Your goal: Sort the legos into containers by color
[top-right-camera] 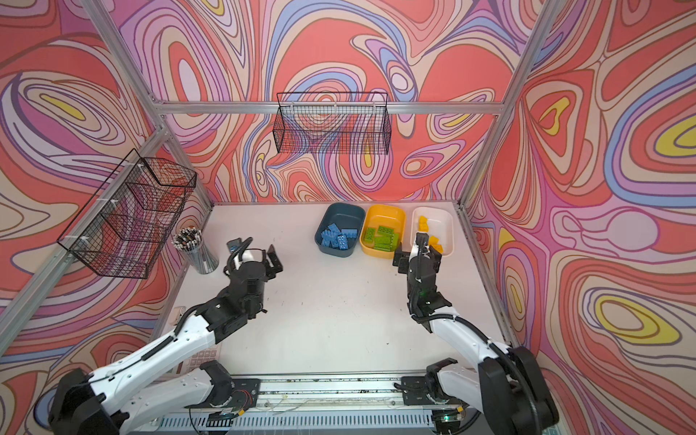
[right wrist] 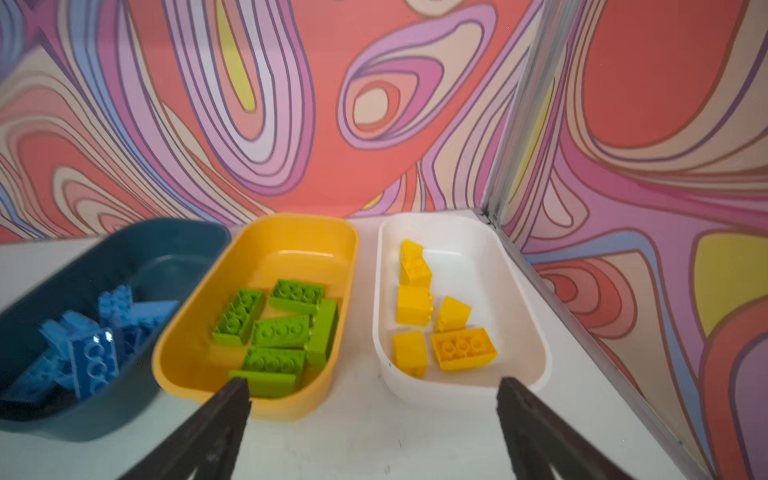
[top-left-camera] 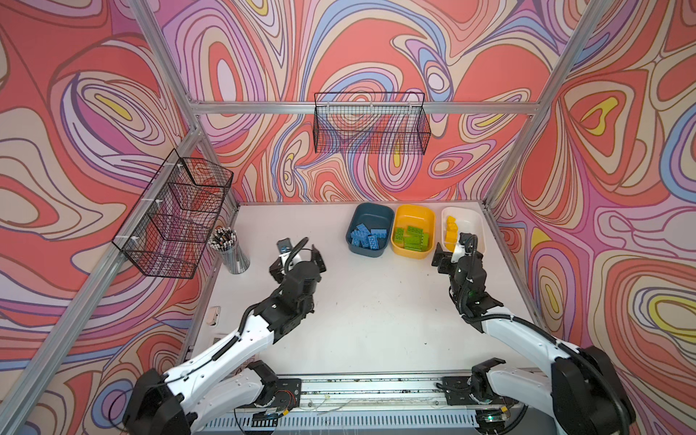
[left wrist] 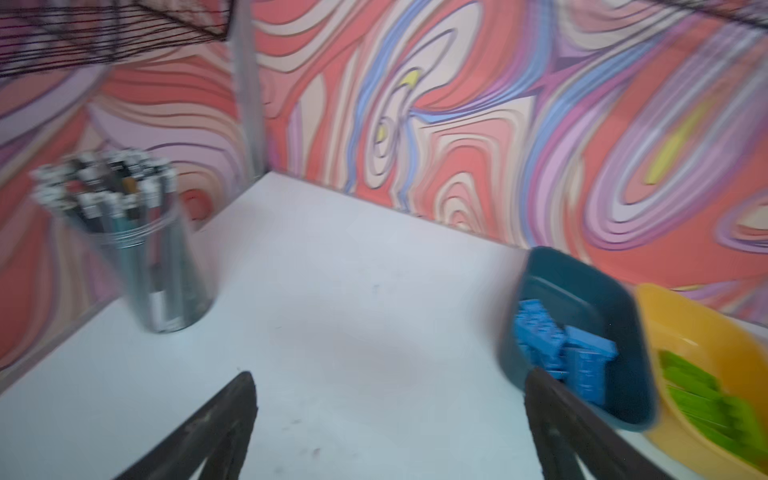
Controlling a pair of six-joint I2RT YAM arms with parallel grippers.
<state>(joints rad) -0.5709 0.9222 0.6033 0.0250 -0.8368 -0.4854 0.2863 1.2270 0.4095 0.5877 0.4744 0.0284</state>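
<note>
Entry. White tabletop [top-left-camera: 376, 320]: in both top views I find no loose brick on its bare surface. Small parts of it are hidden behind the arms.

Three rounded plastic tubs stand side by side at the table's back edge, centre-right of the frame. The dark teal-blue tub [top-left-camera: 362, 215] is leftmost, the yellow-orange tub [top-left-camera: 414, 215] is in the middle and the white tub [top-left-camera: 470, 222] is rightmost. Their long axes run toward the back wall.

Right gripper [right wrist: 373, 380]: jaws spread wide and empty. It sits just short of the near ends of the yellow-orange and white tubs and faces them end-on. Left gripper [left wrist: 388, 374]: jaws also wide and empty. It is centre-left in the frame, well apart from the tubs and nearer the mesh pencil cup [top-left-camera: 235, 256]. I judge the right arm far better placed for any tub work.

Bricks: blue bricks [top-left-camera: 369, 235] lie in the teal tub, lime green bricks [top-left-camera: 412, 237] in the yellow-orange tub and yellow bricks [right wrist: 463, 347] in the white tub. No colour looks misplaced. My judgement is that the sorting is complete and only retraction remains.
</note>
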